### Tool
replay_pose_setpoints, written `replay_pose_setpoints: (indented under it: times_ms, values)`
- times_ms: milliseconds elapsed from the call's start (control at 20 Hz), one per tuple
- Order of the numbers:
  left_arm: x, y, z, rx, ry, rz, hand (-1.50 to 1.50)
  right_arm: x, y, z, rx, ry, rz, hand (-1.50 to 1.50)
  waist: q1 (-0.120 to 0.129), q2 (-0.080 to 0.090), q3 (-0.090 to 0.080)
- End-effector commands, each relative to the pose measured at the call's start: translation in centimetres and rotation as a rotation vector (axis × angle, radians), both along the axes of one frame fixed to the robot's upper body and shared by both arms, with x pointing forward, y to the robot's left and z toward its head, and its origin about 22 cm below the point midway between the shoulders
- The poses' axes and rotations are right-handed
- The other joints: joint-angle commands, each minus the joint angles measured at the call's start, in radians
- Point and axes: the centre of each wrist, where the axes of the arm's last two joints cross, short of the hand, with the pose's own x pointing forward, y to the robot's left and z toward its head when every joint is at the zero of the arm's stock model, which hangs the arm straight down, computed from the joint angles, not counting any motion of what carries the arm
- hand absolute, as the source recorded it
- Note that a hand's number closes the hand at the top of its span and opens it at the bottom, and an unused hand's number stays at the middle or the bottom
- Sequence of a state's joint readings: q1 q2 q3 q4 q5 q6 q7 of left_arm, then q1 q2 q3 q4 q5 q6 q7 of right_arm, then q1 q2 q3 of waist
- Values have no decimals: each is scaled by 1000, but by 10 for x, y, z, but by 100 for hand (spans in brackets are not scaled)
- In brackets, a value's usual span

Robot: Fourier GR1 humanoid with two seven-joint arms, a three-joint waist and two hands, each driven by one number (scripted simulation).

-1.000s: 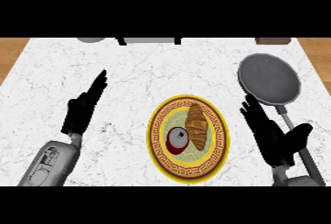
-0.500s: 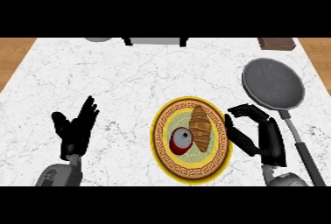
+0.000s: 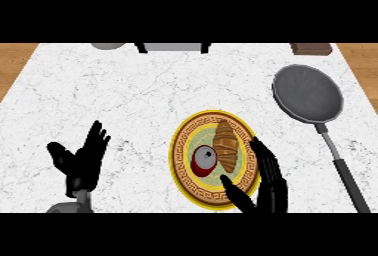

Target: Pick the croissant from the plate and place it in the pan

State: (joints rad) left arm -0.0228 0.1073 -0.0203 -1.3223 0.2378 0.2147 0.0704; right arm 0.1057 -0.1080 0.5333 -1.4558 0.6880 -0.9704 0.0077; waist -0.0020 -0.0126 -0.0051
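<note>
The right hand point(image 3: 267, 182) is open, fingers straight and thumb apart, over the plate's point(image 3: 177, 146) near right rim. The croissant point(image 3: 227, 145) lies on the plate just ahead-left of it, its long axis pointing away from the robot. The left hand point(image 3: 83, 161) rests open, well apart.

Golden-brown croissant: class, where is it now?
In the head view the croissant lies on the right half of the yellow-rimmed round plate, beside a red round object, left of the black right hand.
</note>
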Motion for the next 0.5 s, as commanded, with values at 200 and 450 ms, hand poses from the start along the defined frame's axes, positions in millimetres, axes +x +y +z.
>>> replay_pose_setpoints:
  times_ms: [200,450]
  values:
    - [-15,-2,-3,-20,33,16,0,15,20,18,-127,38,-184,-150,-7,6,-2]
    - [-12,-3,2,-19,18,-12,0,45,29,44,-243,247,-255,-150,2,9,-1]
